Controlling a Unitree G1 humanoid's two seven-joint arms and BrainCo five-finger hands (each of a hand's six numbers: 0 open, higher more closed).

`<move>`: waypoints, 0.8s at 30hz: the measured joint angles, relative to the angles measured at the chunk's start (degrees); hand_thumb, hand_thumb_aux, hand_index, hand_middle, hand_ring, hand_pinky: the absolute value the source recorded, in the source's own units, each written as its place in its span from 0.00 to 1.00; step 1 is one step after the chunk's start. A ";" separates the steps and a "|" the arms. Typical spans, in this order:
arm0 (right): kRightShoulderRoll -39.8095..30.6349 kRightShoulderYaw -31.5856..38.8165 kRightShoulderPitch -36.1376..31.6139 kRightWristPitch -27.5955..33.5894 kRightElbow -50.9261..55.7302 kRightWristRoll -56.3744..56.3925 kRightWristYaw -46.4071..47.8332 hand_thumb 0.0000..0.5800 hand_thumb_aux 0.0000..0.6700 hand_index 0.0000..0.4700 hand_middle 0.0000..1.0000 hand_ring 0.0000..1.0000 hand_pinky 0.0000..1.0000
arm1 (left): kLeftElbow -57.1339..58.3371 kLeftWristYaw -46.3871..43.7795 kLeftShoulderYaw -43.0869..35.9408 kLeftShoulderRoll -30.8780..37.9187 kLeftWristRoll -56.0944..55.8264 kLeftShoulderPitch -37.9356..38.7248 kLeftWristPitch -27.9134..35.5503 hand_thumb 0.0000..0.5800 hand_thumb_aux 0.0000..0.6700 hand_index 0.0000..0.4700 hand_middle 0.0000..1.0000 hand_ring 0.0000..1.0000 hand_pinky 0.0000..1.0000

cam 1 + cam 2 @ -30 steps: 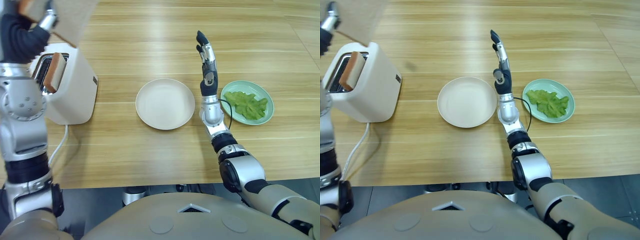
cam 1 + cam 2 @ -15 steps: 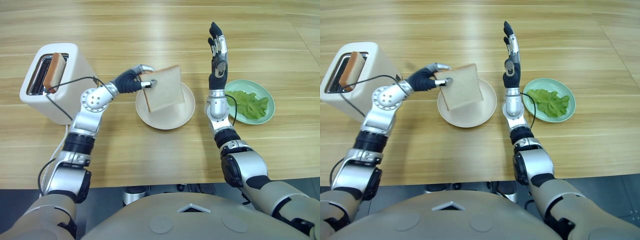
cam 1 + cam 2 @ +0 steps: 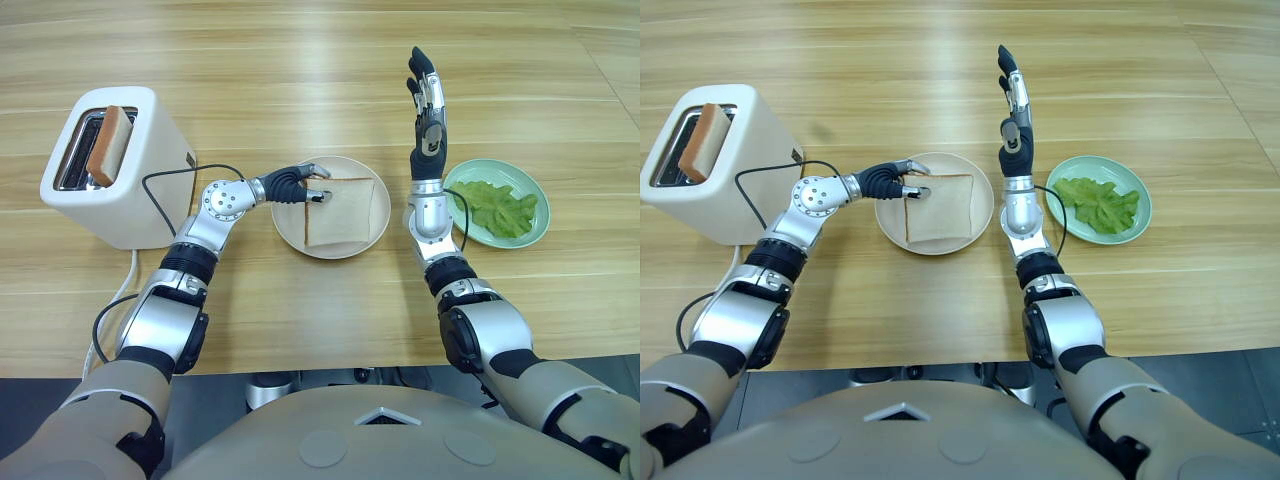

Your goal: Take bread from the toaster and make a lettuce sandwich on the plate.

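On the near part of the wooden table (image 3: 300,310), one white cord (image 3: 122,290) runs from the toaster towards the front edge.

Farther in, two round plates sit side by side but well apart. The cream plate (image 3: 345,251) is in the middle and holds one bread slice (image 3: 345,212), a pale square lying flat with a corner close to the plate's right rim. The left hand (image 3: 290,185) rests low over the plate's left rim. Its fingers are curled, and the fingertips (image 3: 322,196) are closed on the upper left corner of the bread slice.

The green plate (image 3: 520,175) is to the right and carries one small heap of lettuce (image 3: 495,207). The leaves overlap, so I cannot tell how many there are.

At the left of the table stands one white toaster (image 3: 150,190), well apart from the cream plate. A second slice (image 3: 108,145), browned along its crust, stands upright in one of its slots and pokes out of the top. That makes two slices of bread in all, one on the cream plate and one in the toaster.

The right hand (image 3: 428,110) is raised between the two plates, above the table. It is upright with its fingers straight and together, pointing away from the robot, and it holds nothing.
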 measured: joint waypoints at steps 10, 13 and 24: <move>0.02 0.03 0.00 -0.01 0.00 -1.09 0.02 0.00 0.00 0.00 0.00 0.00 0.00 | 3.50 1.55 -0.45 0.14 2.73 -1.42 -2.35 1.00 1.00 0.98 1.00 1.00 1.00; 0.05 0.02 0.00 -0.01 0.00 -1.14 0.02 0.00 0.00 0.00 0.00 0.00 0.00 | 4.77 2.37 -0.96 0.25 3.99 -2.60 -2.91 1.00 1.00 0.98 1.00 1.00 1.00; 0.17 0.18 0.01 -0.01 0.00 -1.40 0.00 0.00 0.00 0.00 0.00 0.00 0.00 | 8.97 12.25 -3.81 3.24 12.75 -5.31 -4.86 0.00 0.00 0.00 1.00 1.00 1.00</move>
